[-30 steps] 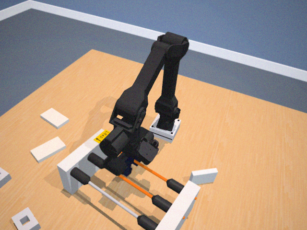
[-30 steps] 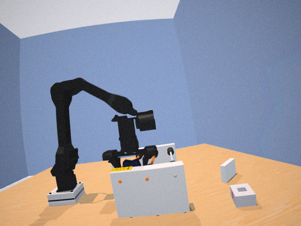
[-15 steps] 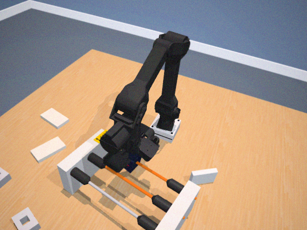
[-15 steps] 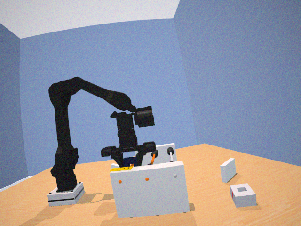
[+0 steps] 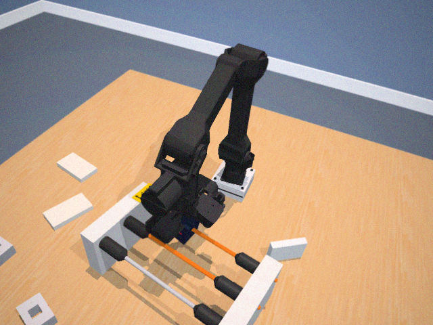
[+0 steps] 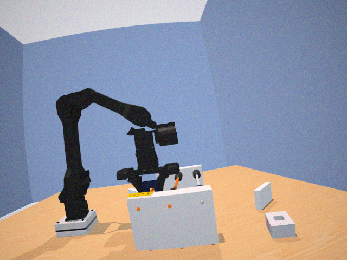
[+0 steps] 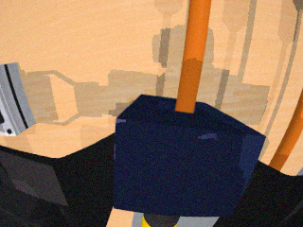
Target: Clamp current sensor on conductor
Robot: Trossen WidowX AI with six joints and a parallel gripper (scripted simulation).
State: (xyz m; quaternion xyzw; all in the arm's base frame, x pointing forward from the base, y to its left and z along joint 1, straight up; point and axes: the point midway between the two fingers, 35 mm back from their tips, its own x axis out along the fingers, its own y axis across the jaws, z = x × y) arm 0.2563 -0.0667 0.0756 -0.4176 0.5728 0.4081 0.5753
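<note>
A dark navy block, the split-core current sensor (image 5: 187, 231) (image 6: 149, 185) (image 7: 172, 167), sits around an orange conductor (image 5: 216, 243) (image 7: 195, 52), the outer one on the arm's side of a rack, near the end plate (image 5: 111, 218) (image 6: 172, 221) that carries a yellow LOAD marker (image 5: 141, 193) (image 6: 140, 194). The black gripper (image 5: 189, 229) (image 6: 149, 186) (image 7: 169, 134) has its fingers closed on the sensor from both sides, one finger against each flank. The sensor looks small, light and rigid, probably smooth plastic that could slip if pinched near an edge; its hinge and latch are likely the delicate parts. The two opposite side faces, taken squarely and level with the conductor, seem the best hold, since a squeeze there should press the halves together. From close above, the halves look drawn together, though whether the latch has caught cannot be told (nor can the arrow be made out). A second orange conductor (image 5: 189, 260) (image 6: 176, 182) (image 7: 289, 142) and a pale grey one (image 5: 159, 281) (image 6: 197, 180) run alongside. Under everything is a light wood-grain table (image 5: 332, 196) (image 6: 241, 195) (image 7: 71, 28), with several white blocks lying or standing about. Beyond it, plain blue walls (image 5: 332, 34) (image 6: 117, 70) enclose the room.
</note>
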